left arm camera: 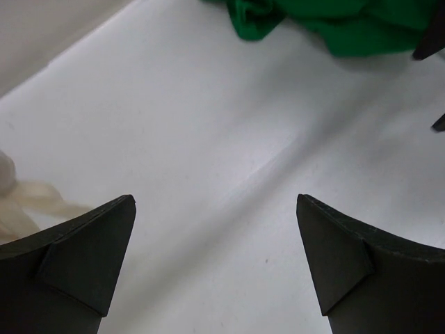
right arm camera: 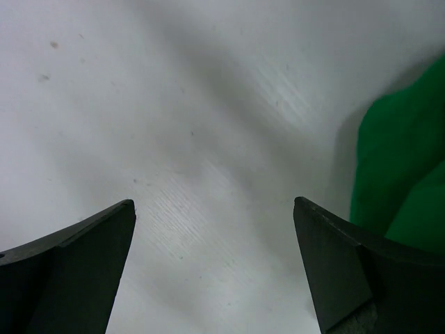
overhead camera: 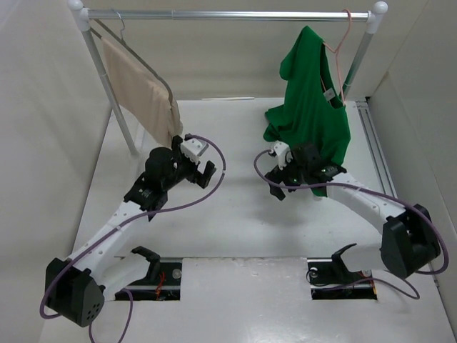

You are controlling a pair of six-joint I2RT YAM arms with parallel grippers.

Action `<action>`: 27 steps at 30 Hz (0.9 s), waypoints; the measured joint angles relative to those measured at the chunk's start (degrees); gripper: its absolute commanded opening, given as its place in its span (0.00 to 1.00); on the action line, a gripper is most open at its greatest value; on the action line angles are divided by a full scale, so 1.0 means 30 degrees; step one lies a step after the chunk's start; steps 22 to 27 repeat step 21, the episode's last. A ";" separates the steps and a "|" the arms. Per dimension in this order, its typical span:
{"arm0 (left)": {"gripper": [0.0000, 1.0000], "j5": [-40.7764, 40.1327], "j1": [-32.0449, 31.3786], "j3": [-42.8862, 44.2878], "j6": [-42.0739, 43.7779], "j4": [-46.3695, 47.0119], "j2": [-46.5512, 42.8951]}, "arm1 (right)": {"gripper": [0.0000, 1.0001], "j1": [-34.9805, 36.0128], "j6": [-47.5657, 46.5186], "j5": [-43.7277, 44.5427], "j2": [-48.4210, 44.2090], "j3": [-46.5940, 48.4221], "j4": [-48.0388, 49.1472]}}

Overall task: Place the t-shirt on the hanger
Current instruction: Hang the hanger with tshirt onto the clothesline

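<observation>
The bright green t-shirt [overhead camera: 310, 96] hangs from the pink wire hanger [overhead camera: 341, 53], whose hook is over the rail at the back right. The shirt's lower part bunches on the table. It also shows in the left wrist view [left arm camera: 327, 21] and in the right wrist view [right arm camera: 403, 174]. My right gripper [overhead camera: 277, 189] is open and empty, low over the table just in front and to the left of the shirt's hem. My left gripper [overhead camera: 207, 174] is open and empty over the table's middle, apart from the shirt.
A white and metal rail [overhead camera: 228, 14] spans the back on two slanted posts. A dark grey hanger with beige cloth [overhead camera: 143, 89] hangs at its left end, just behind my left arm. Walls close in both sides. A grooved track [overhead camera: 378, 153] runs along the right.
</observation>
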 measured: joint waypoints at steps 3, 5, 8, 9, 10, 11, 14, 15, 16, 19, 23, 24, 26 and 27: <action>1.00 -0.1151 0.0000 -0.1661 -0.0029 0.0036 -0.0386 | 1.00 -0.0860 0.1049 -0.0146 -0.0423 -0.2171 0.1013; 1.00 -0.1763 0.0000 -0.2586 -0.0029 0.0029 -0.0554 | 1.00 -0.1370 0.1515 -0.0029 -0.0685 -0.2827 0.1588; 1.00 -0.2463 0.0000 -0.3585 -0.0022 0.0015 -0.0765 | 1.00 -0.1639 0.1909 0.0044 -0.0838 -0.3286 0.2448; 1.00 -0.2601 0.0000 -0.3730 -0.0015 0.0022 -0.0816 | 1.00 -0.1647 0.1974 0.0044 -0.0838 -0.3388 0.2681; 1.00 -0.2754 0.0000 -0.3854 -0.0015 0.0022 -0.0867 | 1.00 -0.1647 0.2025 0.0044 -0.0838 -0.3519 0.2863; 1.00 -0.2885 0.0000 -0.3927 -0.0022 0.0058 -0.0925 | 1.00 -0.1683 0.2055 0.0058 -0.0845 -0.3650 0.3009; 1.00 -0.3177 0.0000 -0.4000 -0.0015 0.0117 -0.1122 | 1.00 -0.1829 0.2062 0.0117 -0.0845 -0.3840 0.3147; 1.00 -0.3206 0.0000 -0.4022 -0.0015 0.0168 -0.1180 | 1.00 -0.1902 0.2062 0.0124 -0.0845 -0.3861 0.3220; 1.00 -0.3242 0.0000 -0.4036 -0.0015 0.0211 -0.1231 | 1.00 -0.1996 0.2047 0.0153 -0.0845 -0.3876 0.3279; 1.00 -0.3300 0.0000 -0.4036 -0.0029 0.0262 -0.1246 | 1.00 -0.2149 0.2040 0.0175 -0.0852 -0.3876 0.3388; 1.00 -0.3315 0.0000 -0.4036 -0.0029 0.0299 -0.1246 | 1.00 -0.2237 0.2025 0.0204 -0.0991 -0.3891 0.3395; 1.00 -0.3315 0.0000 -0.4036 -0.0029 0.0299 -0.1246 | 1.00 -0.2237 0.2025 0.0204 -0.0991 -0.3891 0.3395; 1.00 -0.3315 0.0000 -0.4036 -0.0029 0.0299 -0.1246 | 1.00 -0.2237 0.2025 0.0204 -0.0991 -0.3891 0.3395; 1.00 -0.3315 0.0000 -0.4036 -0.0029 0.0299 -0.1246 | 1.00 -0.2237 0.2025 0.0204 -0.0991 -0.3891 0.3395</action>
